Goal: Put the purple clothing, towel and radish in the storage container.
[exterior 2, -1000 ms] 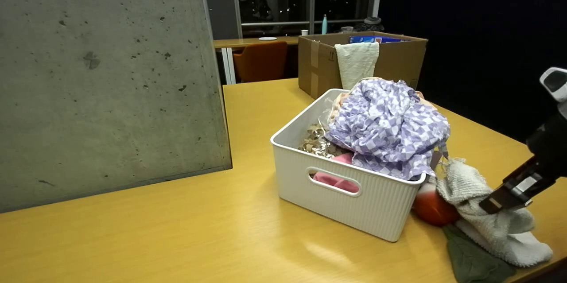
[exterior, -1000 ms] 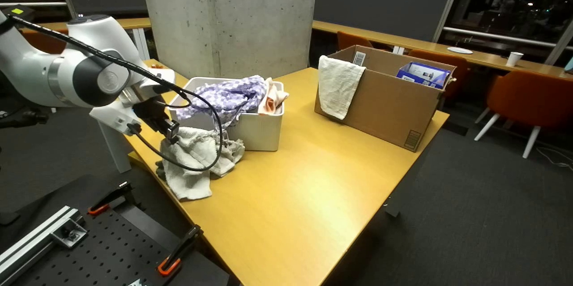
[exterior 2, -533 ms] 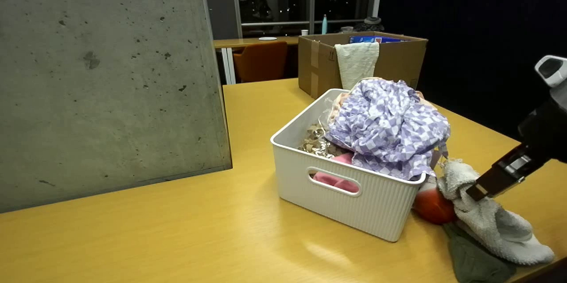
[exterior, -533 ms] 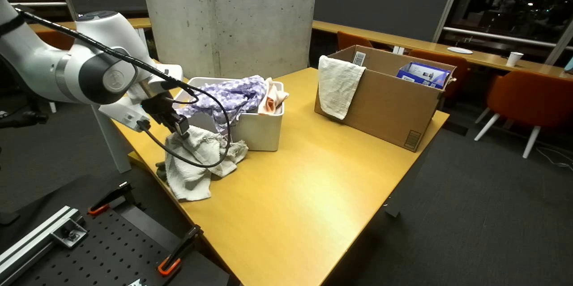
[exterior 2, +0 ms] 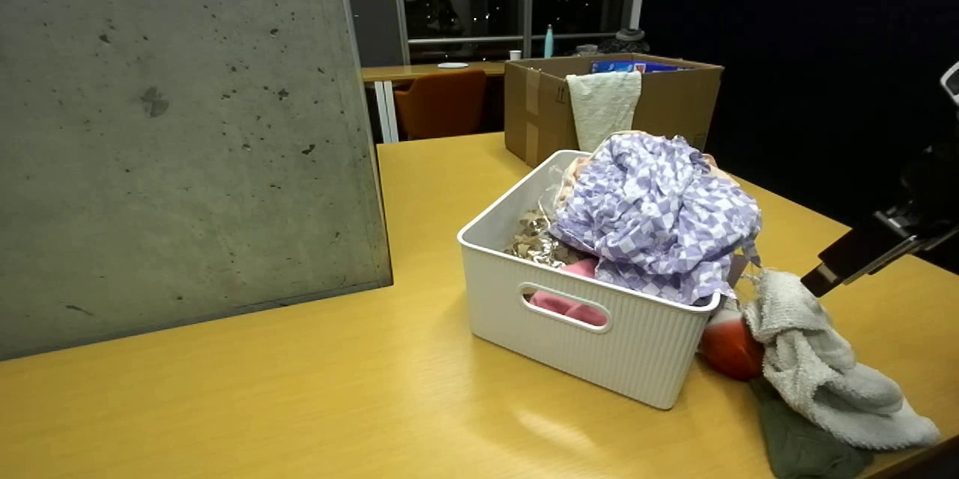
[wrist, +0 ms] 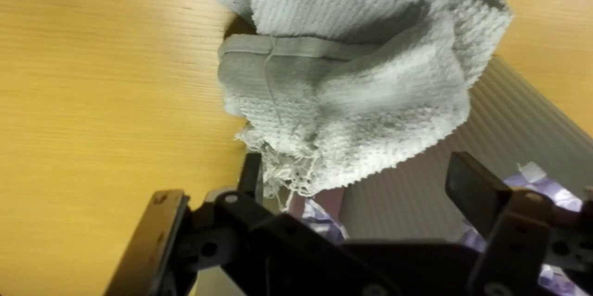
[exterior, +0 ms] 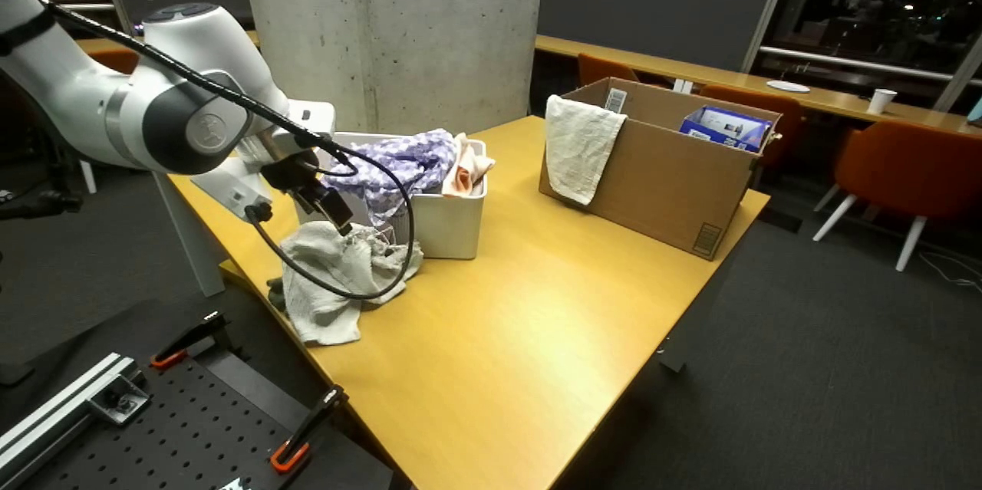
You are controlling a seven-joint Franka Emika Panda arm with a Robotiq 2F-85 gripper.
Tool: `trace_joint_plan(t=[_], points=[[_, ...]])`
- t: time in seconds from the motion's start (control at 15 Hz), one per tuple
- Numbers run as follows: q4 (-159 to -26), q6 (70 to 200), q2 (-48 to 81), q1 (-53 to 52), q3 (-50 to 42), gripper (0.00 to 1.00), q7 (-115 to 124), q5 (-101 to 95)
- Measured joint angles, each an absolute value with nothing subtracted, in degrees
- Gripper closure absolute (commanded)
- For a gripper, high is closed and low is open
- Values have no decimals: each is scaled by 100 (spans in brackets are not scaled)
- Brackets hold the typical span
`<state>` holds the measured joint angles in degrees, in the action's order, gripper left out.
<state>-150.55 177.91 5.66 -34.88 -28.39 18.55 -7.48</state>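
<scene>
The towel, greyish-white, lies in a loose heap on the table, outside the storage container and just beside its ribbed wall. I expect it to be light, limp and grippy rather than slippery, with nothing to break, though the frayed edge may snag. The raised fold nearest the container looks the best place to take hold, pinched deep enough that a lone layer does not slide out. In an exterior view the long axis of the heap runs slantwise from the container's corner toward the table's edge, with the frayed end pointing to the container and the broader folds lying outward.

The gripper is spread wide, tilted over that frayed end and pinching nothing. In the wrist view the fringe shows between the fingers, but depth is hard to read there, so I cannot tell whether the tips touch the cloth.

The radish, red, lies between the towel and the container, with a dark green leaf-like piece partly under the towel; lifting the towel first should free both. The purple clothing is already heaped in the top of the container, part of it draped over the rim, so I judge it placed and the towel the step in hand. A peach cloth shows beside it; well apart stands a cardboard box with a cream cloth hung over its side.
</scene>
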Motion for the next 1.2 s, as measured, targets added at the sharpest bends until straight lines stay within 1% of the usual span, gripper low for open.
trace_joint_plan(t=[0.33, 0.73, 0.93, 1.2], points=[[-15351, 17787, 439, -3405, -3127, 0, 1920, -732], [-15407, 17641, 498, -3310, -2996, 0, 1911, -337], [-15313, 17419, 572, -3254, -2739, 0, 1785, 236], [-15003, 17423, 847, -1986, -1481, 0, 1735, 298]])
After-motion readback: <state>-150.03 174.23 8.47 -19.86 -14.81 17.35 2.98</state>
